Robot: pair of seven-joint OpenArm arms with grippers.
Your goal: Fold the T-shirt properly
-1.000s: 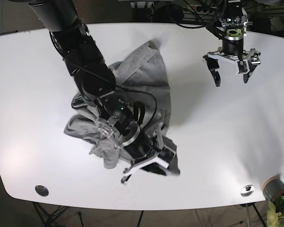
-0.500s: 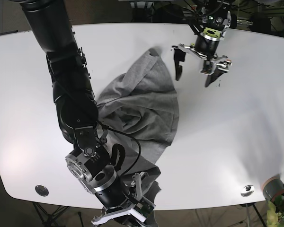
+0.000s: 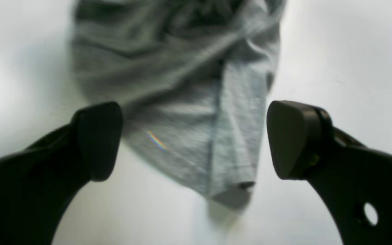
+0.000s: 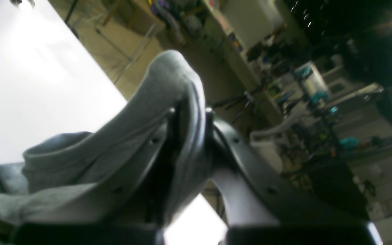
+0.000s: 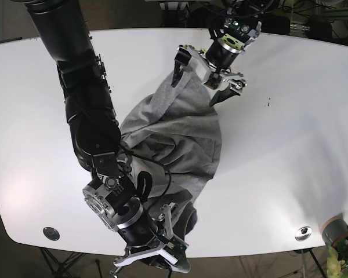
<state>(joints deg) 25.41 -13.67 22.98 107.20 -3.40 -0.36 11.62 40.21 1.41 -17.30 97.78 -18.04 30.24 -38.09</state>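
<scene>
The grey T-shirt [image 5: 174, 139] lies stretched across the white surface [image 5: 290, 145]. The right end effector [image 4: 189, 115] is clamped on a fold of it near the front edge; the left end effector [image 3: 192, 139] hangs spread wide above its far corner

Left gripper [image 5: 204, 74] at far side of my base view, jaws spread wide, dark pads [image 3: 97, 139] standing well apart, T-shirt [image 5: 174, 133] corner between them, not pinched. Wrist angled down. Right arm reaches from far left toward near edge, elbow bent. Right gripper [image 5: 156, 258] raised at near edge, jaws clamped tight on fold of grey cloth, seen in wrist view.
</scene>
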